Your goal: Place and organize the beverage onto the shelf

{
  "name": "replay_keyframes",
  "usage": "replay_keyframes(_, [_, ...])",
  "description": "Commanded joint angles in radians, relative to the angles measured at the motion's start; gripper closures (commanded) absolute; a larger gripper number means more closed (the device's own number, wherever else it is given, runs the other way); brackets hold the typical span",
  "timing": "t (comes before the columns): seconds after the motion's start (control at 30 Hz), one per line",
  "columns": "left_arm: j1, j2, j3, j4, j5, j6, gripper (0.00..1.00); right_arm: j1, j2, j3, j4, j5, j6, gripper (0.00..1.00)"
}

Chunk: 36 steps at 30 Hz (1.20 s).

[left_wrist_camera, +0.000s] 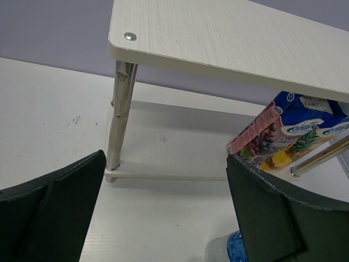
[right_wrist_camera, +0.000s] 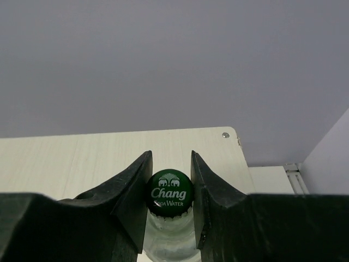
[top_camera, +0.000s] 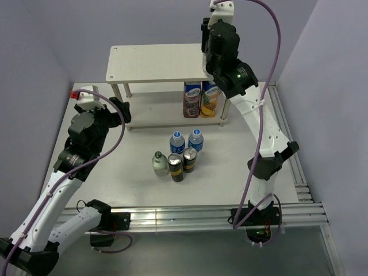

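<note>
The green cap on the glass bottle reads "Chang" over "SODA WATER". The juice cartons under the shelf's top board carry a brand name too blurred to read.

Here's the shelf: a low two-tier rack with pale wood-look boards on thin metal legs, standing at the far side of the surface. In front of it, five drinks stand upright in a tight cluster. At the back are the left water bottle and right water bottle, both with blue caps and blue labels. Front left is a clear glass bottle with a green cap. Just beside it are the left can and right can, both dark and slim. The second glass bottle, green cap reading Chang, is clamped at the cap in the right gripper, over the top board near a corner. Whether it touches the board, can't tell.
</note>
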State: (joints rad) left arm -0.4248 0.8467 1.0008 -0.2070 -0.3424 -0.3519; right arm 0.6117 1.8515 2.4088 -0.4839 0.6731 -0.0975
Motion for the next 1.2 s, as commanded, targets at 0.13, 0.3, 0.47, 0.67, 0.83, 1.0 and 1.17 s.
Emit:
replay_keyframes(0.13, [0.003,-0.017,-0.002,0.029,0.003,0.019,0.01,-0.061,-0.04,0.043,0.096,-0.07,0.035,1.0])
replay_keyframes(0.3, [0.001,-0.017,-0.004,0.029,0.002,0.019,0.01,-0.067,-0.025,0.0,0.129,-0.063,0.024,1.0])
replay_keyframes(0.47, [0.001,-0.017,-0.004,0.027,0.0,0.019,0.01,-0.076,-0.02,-0.076,0.215,-0.029,-0.011,1.0])
replay_keyframes(0.67, [0.003,-0.015,-0.005,0.027,-0.003,0.021,0.01,-0.101,0.009,-0.1,0.264,-0.018,0.005,1.0])
replay_keyframes(0.83, [0.003,-0.014,-0.007,0.027,-0.006,0.022,0.01,-0.112,0.026,-0.125,0.32,-0.004,-0.002,1.0])
replay_keyframes(1.0, [0.003,-0.009,-0.007,0.027,-0.006,0.022,0.01,-0.119,0.072,-0.105,0.347,0.005,-0.015,1.0])
replay_keyframes(1.17, [0.001,-0.009,-0.007,0.027,-0.01,0.025,0.01,-0.124,0.094,-0.112,0.372,0.017,-0.024,1.0])
